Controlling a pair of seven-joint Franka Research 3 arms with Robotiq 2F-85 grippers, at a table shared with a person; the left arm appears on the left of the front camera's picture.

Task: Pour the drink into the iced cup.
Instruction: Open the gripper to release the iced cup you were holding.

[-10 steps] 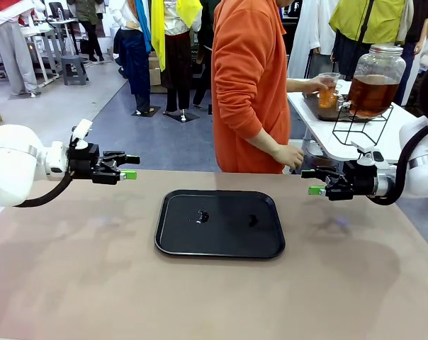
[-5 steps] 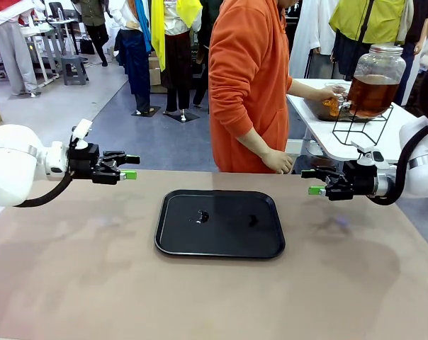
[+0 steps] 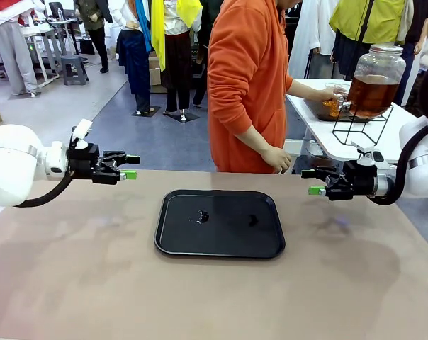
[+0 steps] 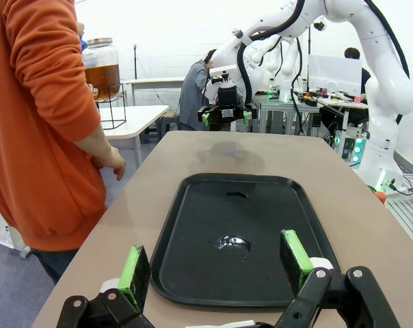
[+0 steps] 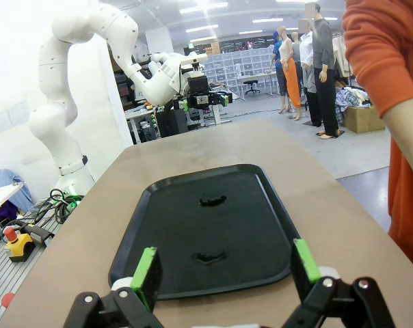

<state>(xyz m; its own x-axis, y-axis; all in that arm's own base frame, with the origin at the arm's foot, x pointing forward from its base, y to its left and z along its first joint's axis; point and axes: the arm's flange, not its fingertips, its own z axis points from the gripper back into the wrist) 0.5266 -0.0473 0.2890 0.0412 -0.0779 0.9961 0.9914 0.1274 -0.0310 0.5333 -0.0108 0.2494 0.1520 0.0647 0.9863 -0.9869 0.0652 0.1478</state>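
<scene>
Left tool (image 3: pixel 131 166) and right tool (image 3: pixel 310 181): both released, hovering either side of black tray (image 3: pixel 220 223) on surface (image 3: pixel 93 276). Drink (image 3: pixel 370 94): in dispenser jar on far side table, beside person's hand (image 3: pixel 328 94).

A tan-brown bench (image 3: pixel 93 283) is seen, with a black rectangular tray (image 3: pixel 220 223) laid flat on it — roughly at the middle. Two small wet patches are visible on the tray's floor. Beyond the tray, to its far right, a white side table (image 3: pixel 384 142) is seen — a wire stand (image 3: pixel 359 124) is set on it.
</scene>
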